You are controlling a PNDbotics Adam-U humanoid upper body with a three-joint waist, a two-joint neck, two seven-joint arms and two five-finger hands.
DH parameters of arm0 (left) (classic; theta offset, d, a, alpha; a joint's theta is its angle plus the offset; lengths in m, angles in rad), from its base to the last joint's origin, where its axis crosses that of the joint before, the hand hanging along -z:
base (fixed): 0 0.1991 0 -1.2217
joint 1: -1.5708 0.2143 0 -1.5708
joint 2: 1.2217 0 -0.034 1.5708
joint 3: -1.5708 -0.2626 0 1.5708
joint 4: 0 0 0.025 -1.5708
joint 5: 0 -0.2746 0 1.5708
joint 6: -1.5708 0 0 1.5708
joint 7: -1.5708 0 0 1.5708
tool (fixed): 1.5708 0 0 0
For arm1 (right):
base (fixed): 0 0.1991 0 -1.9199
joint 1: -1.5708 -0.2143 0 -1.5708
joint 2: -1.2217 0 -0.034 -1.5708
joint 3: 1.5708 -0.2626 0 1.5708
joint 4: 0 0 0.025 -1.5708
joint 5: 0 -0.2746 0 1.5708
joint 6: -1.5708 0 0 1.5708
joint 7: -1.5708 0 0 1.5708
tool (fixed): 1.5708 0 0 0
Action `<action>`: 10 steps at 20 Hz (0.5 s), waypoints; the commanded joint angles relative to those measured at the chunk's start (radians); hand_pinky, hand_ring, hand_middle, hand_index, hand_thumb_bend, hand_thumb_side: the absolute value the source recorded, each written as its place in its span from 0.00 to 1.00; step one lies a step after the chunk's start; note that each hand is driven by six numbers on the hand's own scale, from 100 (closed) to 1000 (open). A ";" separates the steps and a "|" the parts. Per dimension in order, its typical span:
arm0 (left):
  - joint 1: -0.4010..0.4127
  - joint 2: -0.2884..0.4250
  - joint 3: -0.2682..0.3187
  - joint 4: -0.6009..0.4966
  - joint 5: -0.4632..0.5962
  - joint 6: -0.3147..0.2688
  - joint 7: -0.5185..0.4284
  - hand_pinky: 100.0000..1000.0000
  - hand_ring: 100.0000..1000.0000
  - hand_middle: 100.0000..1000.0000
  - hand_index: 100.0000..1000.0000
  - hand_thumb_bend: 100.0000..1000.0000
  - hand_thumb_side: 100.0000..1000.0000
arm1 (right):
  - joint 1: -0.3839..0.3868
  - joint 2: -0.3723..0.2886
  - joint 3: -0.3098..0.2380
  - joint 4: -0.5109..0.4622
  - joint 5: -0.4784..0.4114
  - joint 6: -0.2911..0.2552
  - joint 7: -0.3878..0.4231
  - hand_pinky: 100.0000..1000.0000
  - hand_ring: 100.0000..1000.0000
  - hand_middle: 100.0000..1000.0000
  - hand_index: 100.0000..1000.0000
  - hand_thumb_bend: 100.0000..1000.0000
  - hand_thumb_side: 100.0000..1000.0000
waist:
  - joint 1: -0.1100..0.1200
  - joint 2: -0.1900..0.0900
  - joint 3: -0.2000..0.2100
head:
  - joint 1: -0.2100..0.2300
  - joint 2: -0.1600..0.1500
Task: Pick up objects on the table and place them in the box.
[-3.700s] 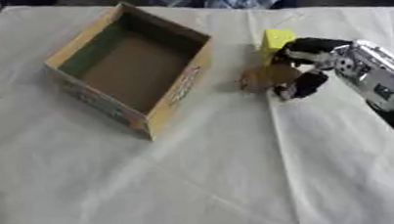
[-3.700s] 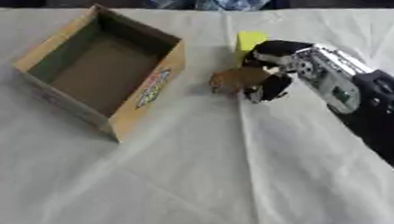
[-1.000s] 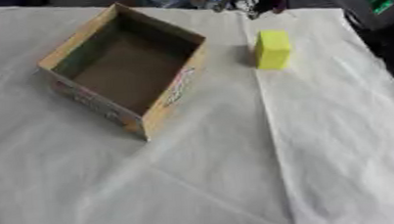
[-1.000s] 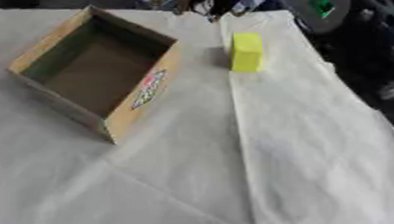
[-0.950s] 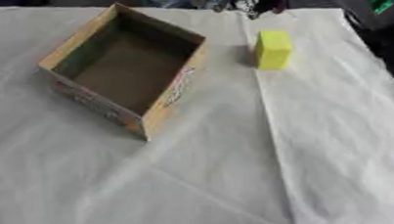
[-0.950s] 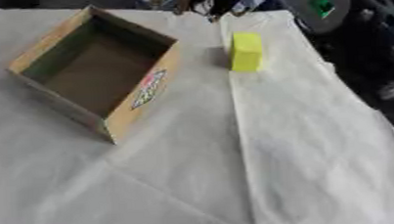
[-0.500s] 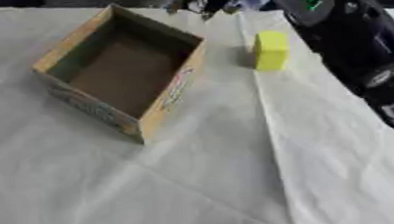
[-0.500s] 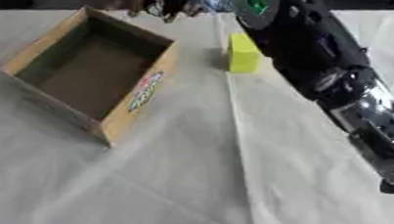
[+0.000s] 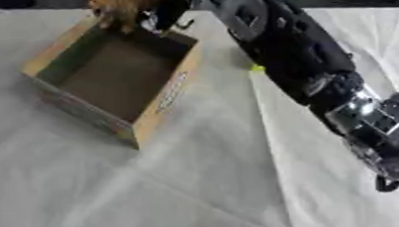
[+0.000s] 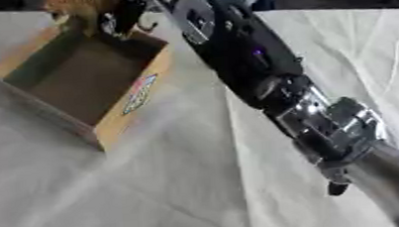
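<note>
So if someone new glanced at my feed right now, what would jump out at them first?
The long black and silver right arm, sweeping from the lower right corner up across the white tablecloth. Next, its right hand at the top, holding a brown object over the far edge of the open cardboard box at upper left. Only a sliver of the yellow block peeks out beside the arm.

One box (image 9: pixel 114 81), one brown object (image 9: pixel 120 3), one yellow block (image 9: pixel 257 68).

head stereo pair, looking down, shared box (image 9: pixel 114 81)
</note>
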 commanded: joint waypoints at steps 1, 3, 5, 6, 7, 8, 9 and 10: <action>-0.016 0.001 -0.003 -0.014 0.005 -0.008 0.000 0.57 0.90 1.00 0.61 0.22 0.99 | -0.028 0.039 -0.021 0.040 0.053 -0.014 -0.027 0.58 0.50 0.35 0.52 0.00 0.00 | 0.011 -0.013 0.008 | -0.020 -0.014; -0.021 -0.001 -0.004 -0.014 0.007 -0.011 0.001 0.57 0.90 1.00 0.61 0.22 0.99 | -0.023 0.066 -0.025 0.075 0.087 -0.029 -0.046 0.58 0.51 0.36 0.53 0.00 0.00 | 0.012 -0.011 0.015 | -0.029 -0.015; -0.024 -0.004 -0.005 -0.014 0.009 -0.012 0.000 0.57 0.90 1.00 0.61 0.22 0.99 | -0.017 0.087 -0.029 0.107 0.113 -0.049 -0.065 0.59 0.52 0.37 0.54 0.00 0.00 | 0.011 -0.009 0.022 | -0.035 -0.015; -0.026 -0.004 -0.005 -0.014 0.009 -0.012 0.000 0.57 0.90 1.00 0.61 0.22 0.99 | -0.014 0.094 -0.031 0.120 0.122 -0.060 -0.073 0.59 0.53 0.38 0.54 0.00 0.00 | 0.010 -0.008 0.024 | -0.037 -0.014; -0.027 -0.005 -0.005 -0.014 0.010 -0.012 0.000 0.57 0.90 1.00 0.61 0.22 0.99 | -0.013 0.099 -0.033 0.132 0.130 -0.071 -0.080 0.60 0.54 0.38 0.55 0.00 0.00 | 0.009 -0.008 0.026 | -0.037 -0.014; -0.028 -0.006 -0.006 -0.014 0.010 -0.012 0.000 0.57 0.90 1.00 0.61 0.22 0.99 | -0.010 0.103 -0.035 0.144 0.137 -0.082 -0.085 0.61 0.54 0.39 0.56 0.00 0.01 | 0.007 -0.007 0.028 | -0.038 -0.014; -0.029 -0.006 -0.006 -0.014 0.011 -0.012 -0.001 0.57 0.90 1.00 0.61 0.22 0.99 | -0.008 0.106 -0.037 0.155 0.142 -0.091 -0.090 0.62 0.55 0.40 0.57 0.00 0.02 | 0.006 -0.007 0.029 | -0.038 -0.014; -0.030 -0.007 -0.005 -0.014 0.011 -0.012 -0.001 0.57 0.90 1.00 0.61 0.22 0.99 | -0.006 0.109 -0.040 0.165 0.147 -0.101 -0.095 0.62 0.56 0.42 0.58 0.00 0.02 | 0.005 -0.007 0.030 | -0.037 -0.014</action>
